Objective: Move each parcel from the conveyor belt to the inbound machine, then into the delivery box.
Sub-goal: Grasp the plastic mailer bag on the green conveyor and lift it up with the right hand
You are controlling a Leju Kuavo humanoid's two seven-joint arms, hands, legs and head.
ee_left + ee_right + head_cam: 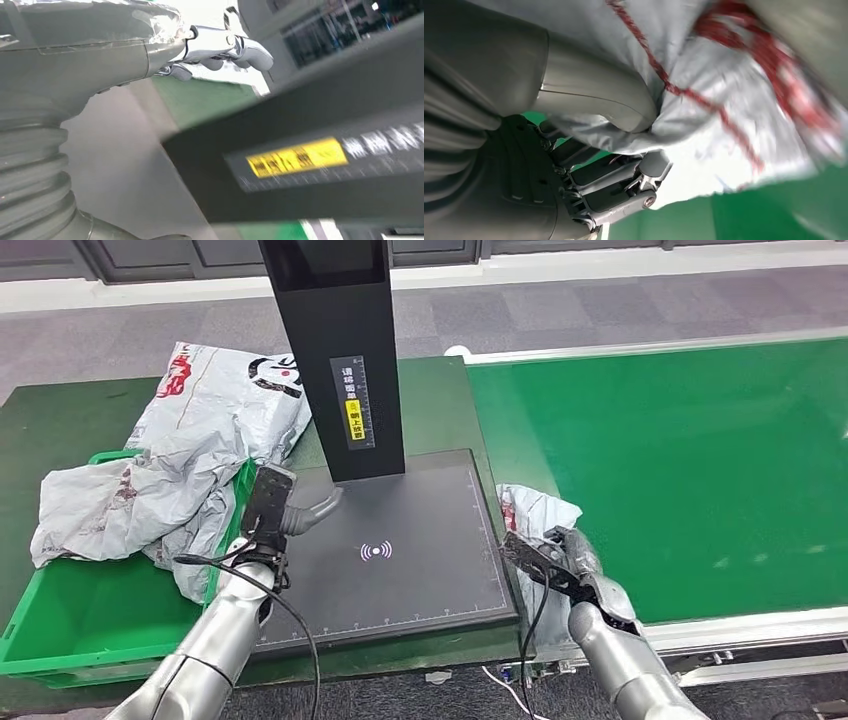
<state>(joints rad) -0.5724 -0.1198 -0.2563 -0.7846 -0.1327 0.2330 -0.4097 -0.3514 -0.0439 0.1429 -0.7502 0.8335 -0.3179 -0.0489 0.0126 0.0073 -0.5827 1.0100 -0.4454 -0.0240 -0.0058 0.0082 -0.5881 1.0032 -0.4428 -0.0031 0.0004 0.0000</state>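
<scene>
Two grey parcels (170, 455) lie over back of green delivery box (60, 640); right hand (560, 560) fingers (614, 192) grip parcel (535, 515), left hand (268, 505) empty, fingers apart

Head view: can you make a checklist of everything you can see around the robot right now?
Surface: dark scanner pad with a white wave mark, beside the green conveyor belt.
Job's things: grey parcel at the belt's near edge, next to the pad; crumpled grey parcels heaped over the green delivery box.
Clutter: nothing seen.
Hands: right hand grips the grey parcel, thumb pressed into it in the right wrist view; left hand over the pad's left edge, holding nothing.
Cables: black cable looping along the left arm; another by the right wrist.
Surroundings: black scanner post with a yellow label, grey floor beyond.
</scene>
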